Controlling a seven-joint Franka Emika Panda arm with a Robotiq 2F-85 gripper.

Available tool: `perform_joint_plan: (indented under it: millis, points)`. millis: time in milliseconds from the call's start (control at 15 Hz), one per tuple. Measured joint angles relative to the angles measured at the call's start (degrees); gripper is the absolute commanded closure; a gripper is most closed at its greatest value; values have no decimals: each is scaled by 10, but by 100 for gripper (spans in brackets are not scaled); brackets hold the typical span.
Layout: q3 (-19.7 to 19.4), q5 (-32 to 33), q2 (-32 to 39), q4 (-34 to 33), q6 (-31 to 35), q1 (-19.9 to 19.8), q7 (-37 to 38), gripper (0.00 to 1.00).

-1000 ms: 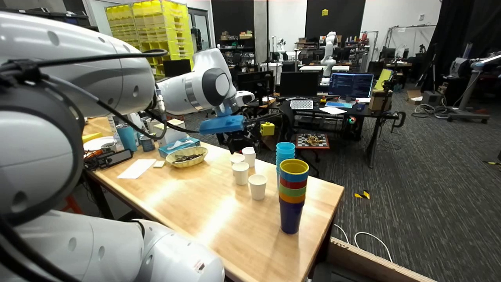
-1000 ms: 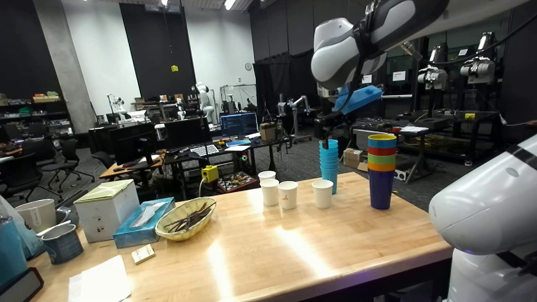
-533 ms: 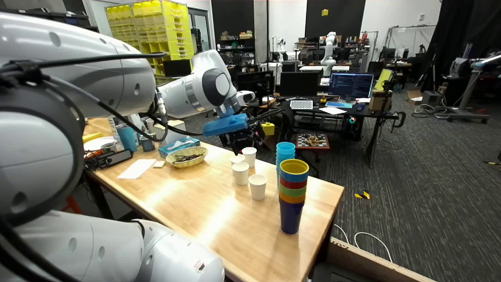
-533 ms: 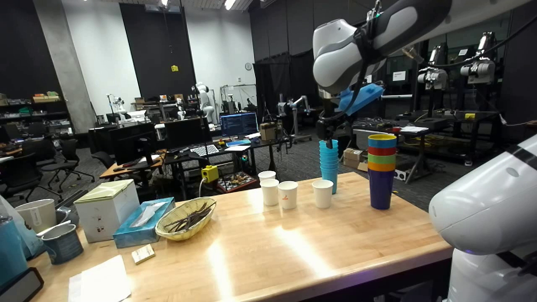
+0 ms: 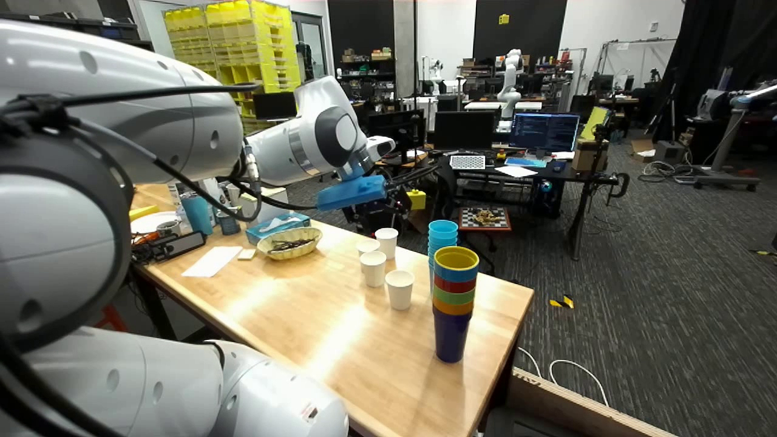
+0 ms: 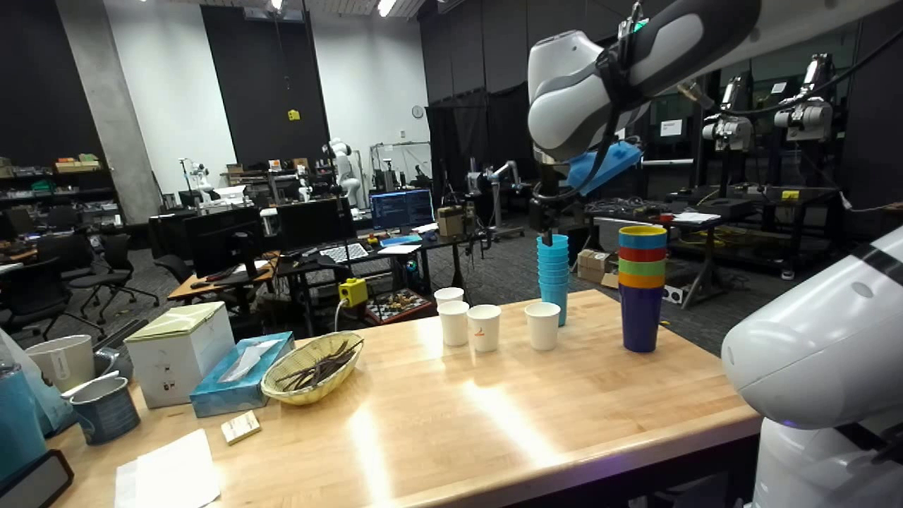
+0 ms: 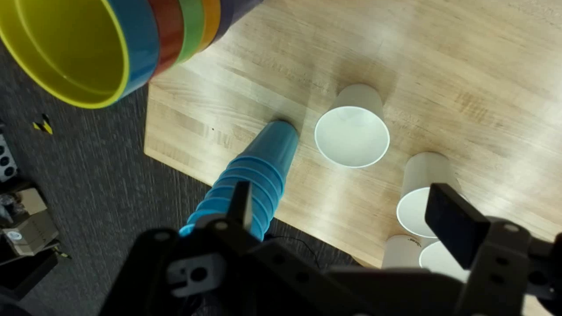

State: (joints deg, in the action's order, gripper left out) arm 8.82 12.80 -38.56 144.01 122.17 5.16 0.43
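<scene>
Edges gripper (image 5: 381,224) slightly right in an exterior view, with jaws apart near blue stack (image 7: 261,169) and white cups (image 7: 352,137), gripping nothing yet.

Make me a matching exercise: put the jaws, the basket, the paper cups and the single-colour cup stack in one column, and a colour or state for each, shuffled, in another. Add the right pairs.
Column one
1. Jaws
2. Basket
3. Paper cups
4. Single-colour cup stack

Column two
A. White, standing upright on the table
B. Spread apart, gripping nothing
C. Light blue
D. Holding dark, thin strips

Right pairs: 1-B, 2-D, 3-A, 4-C
</scene>
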Motion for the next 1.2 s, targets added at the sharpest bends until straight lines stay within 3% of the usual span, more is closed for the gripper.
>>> perform_joint_plan:
  millis: [667,1200]
  points:
    - [-3,7,6,6,23,0,-1,0]
    - [-60,-86,136,12,98,15,-78,0]
